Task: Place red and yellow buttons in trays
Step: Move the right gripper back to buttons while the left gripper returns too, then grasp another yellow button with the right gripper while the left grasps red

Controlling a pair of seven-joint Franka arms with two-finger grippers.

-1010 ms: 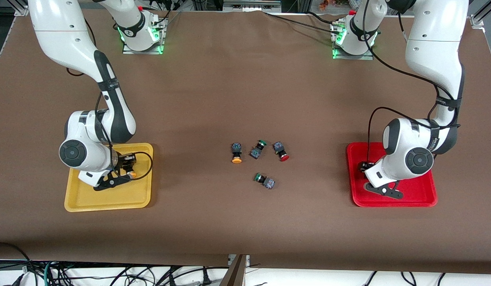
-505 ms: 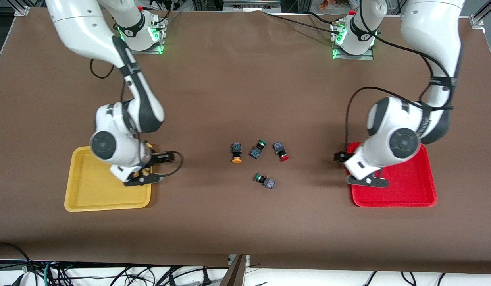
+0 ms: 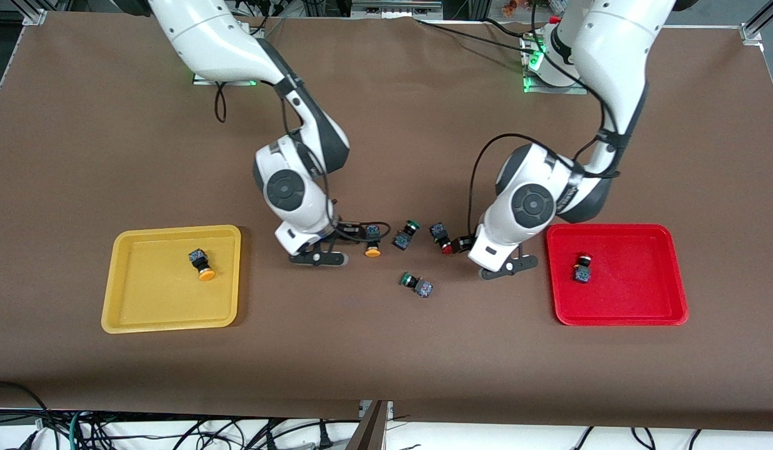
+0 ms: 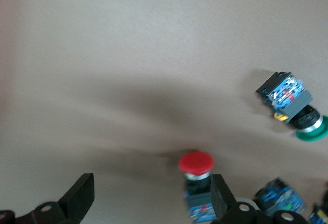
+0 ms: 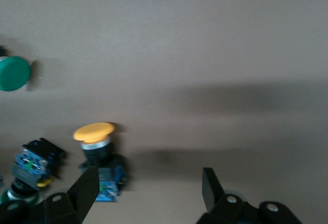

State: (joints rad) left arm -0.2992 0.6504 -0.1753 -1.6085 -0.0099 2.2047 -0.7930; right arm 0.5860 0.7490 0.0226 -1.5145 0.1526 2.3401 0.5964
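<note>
Now, worktop [image 3: 386, 350]: brown sheet carrying everything; trays sit at the two ends, loose switches cluster in the middle between the arms.
Yellow tray [image 3: 131, 317]: toward the right arm's end; one yellow-capped button [image 3: 202, 265] lies on its side inside, sorted by cap colour.
Red tray [image 3: 617, 315]: toward the left arm's end; one red-capped button [image 3: 583, 268] lies in it, near the edge closest to the cluster.
Right gripper [image 3: 350, 242]: low over the worktop beside the loose yellow button [image 3: 372, 242]; fingers [image 5: 82, 190] spread wide and empty, one tip right by the switch body, so it looks lined up for a pick rather than holding.
Left gripper [image 3: 486, 255]: above the loose red button [image 3: 443, 238]; fingers [image 4: 79, 198] wide apart, nothing between them, the red cap just inside one tip.
Loose yellow button, placement: lying on its side, cap toward the front camera, at the cluster's end nearest the right arm, which likely explains that arm taking it.
Loose red button, placement: tipped over at the cluster's end nearest the left arm.
Green-capped buttons [image 3: 405, 235] [image 3: 416, 284]: one between the yellow and red switches, one nearer the front camera; no tray matches them.
Progress, judged: half sorted, two buttons remaining.
</note>
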